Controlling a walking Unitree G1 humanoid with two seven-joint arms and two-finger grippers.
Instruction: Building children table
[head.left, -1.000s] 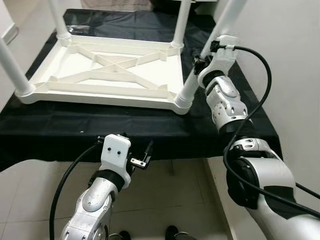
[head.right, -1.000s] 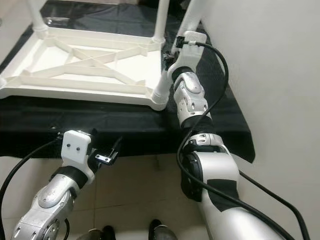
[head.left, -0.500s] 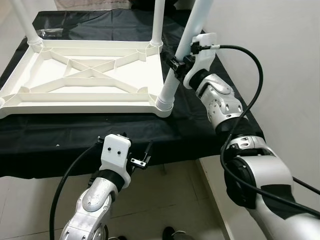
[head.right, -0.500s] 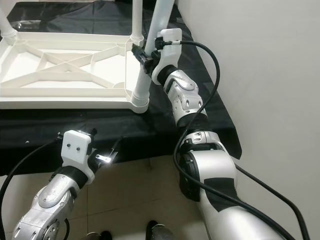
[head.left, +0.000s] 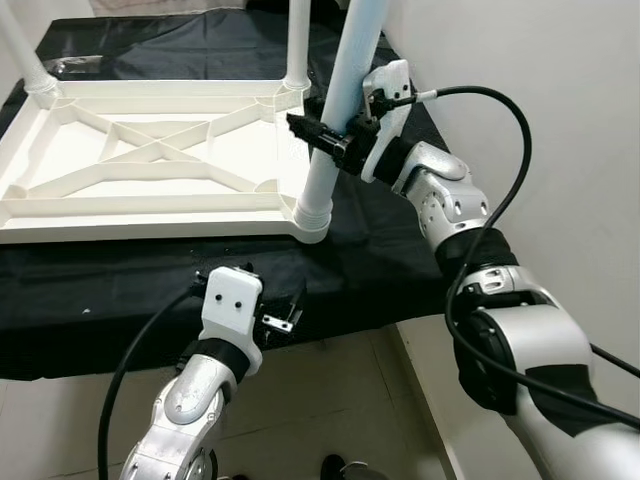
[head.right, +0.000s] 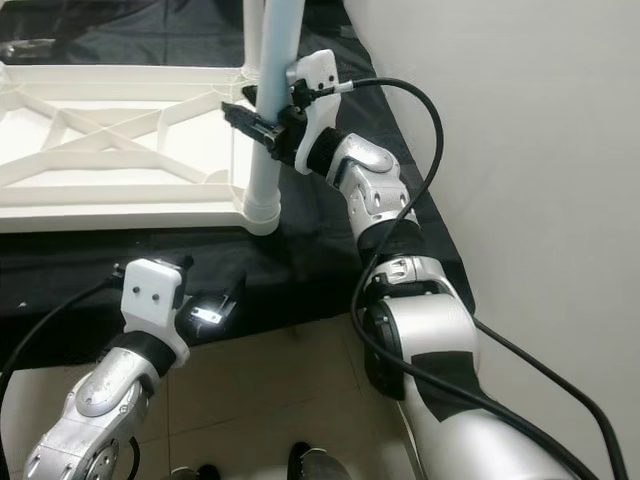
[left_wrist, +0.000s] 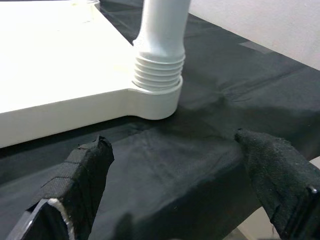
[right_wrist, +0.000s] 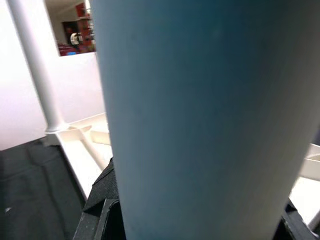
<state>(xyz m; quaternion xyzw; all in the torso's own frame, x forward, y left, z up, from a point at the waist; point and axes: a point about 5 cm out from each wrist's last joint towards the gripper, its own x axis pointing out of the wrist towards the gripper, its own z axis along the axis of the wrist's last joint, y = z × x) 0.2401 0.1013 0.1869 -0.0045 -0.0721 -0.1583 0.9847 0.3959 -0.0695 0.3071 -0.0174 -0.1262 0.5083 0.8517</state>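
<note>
No readable text, labels, brand names, numbers or signs appear in any view.

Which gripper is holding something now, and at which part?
The right gripper holds the near-right table leg at mid-shaft, above its threaded base. The left gripper is open, holding nothing.

Bright, even indoor light; head views sharp, right wrist close-up blurred.
</note>
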